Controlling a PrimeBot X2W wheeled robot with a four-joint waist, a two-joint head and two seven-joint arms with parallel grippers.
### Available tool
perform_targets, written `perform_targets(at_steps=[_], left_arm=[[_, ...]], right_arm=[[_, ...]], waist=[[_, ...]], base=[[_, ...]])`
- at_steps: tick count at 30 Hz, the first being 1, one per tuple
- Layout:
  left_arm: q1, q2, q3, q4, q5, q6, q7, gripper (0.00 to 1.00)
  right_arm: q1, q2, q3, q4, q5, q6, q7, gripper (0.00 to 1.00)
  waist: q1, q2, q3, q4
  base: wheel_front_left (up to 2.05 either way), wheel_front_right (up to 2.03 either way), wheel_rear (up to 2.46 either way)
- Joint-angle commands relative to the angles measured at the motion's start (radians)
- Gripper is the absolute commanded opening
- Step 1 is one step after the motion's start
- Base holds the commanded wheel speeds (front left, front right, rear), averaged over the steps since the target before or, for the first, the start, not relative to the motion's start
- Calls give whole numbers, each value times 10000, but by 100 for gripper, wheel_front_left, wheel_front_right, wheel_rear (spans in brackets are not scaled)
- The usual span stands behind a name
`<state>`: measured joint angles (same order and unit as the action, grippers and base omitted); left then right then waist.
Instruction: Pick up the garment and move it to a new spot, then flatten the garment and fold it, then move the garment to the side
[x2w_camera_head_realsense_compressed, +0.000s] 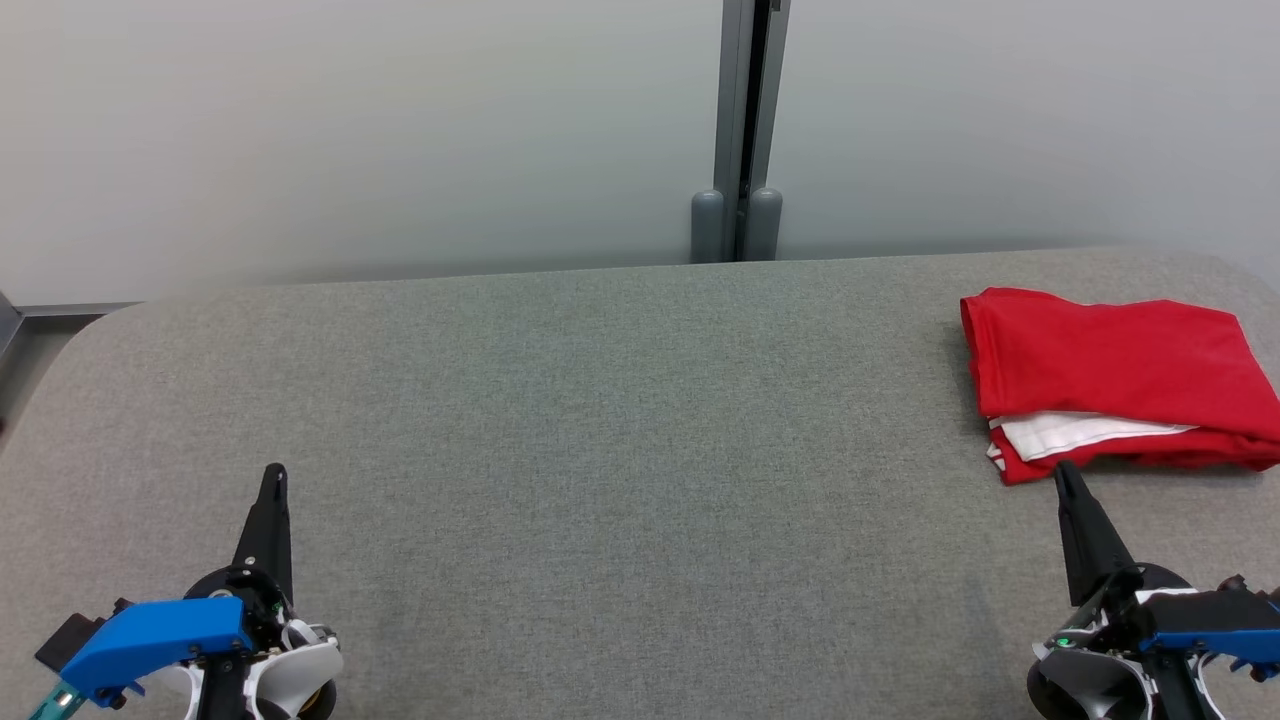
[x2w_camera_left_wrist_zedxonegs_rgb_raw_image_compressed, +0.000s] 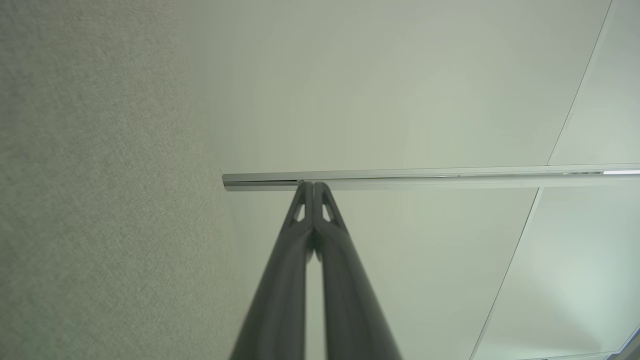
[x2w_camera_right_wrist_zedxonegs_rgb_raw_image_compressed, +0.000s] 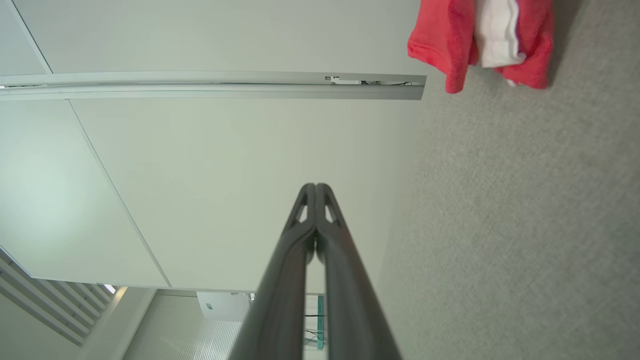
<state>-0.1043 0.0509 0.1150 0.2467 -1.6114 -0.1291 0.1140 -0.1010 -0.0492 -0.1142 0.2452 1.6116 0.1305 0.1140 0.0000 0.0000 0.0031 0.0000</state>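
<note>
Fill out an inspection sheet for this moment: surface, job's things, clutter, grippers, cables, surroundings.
Surface: grey fabric-covered table top with rounded corners, flat, no stains seen.
Job's things: red folded fabric garment at the far right of the table, with a white layer showing along its near edge; the picture's right edge cuts it off.
Clutter: nothing seen.
Grippers: left gripper shut, empty, low over the near left of the table. Right gripper shut, empty, just short of the garment's near edge.
Cables: nothing seen on the table.
Surroundings: pale wall panels behind the table, joined by a grey upright metal post.
</note>
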Motion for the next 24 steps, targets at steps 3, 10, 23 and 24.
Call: perform_targets(at_steps=[3, 10, 23, 24], left_arm=[[-99, -19, 20, -40, -29, -47, 35, 0], [-99, -19, 20, -40, -29, -47, 35, 0], [-98, -19, 19, -41, -30, -47, 34, 0], [-98, -19, 19, -41, -30, -47, 34, 0]], right_arm=[[-135, -19, -18, -30, 28, 2, 33, 0], [-135, -19, -18, -30, 28, 4, 33, 0], [-135, -19, -17, -30, 28, 2, 32, 0], [-135, -19, -17, -30, 28, 2, 32, 0]], waist=[[0, 0, 0, 0], [0, 0, 0, 0], [0, 0, 0, 0], [0, 0, 0, 0]], base=[[0, 0, 0], [0, 0, 0], [0, 0, 0], [0, 0, 0]])
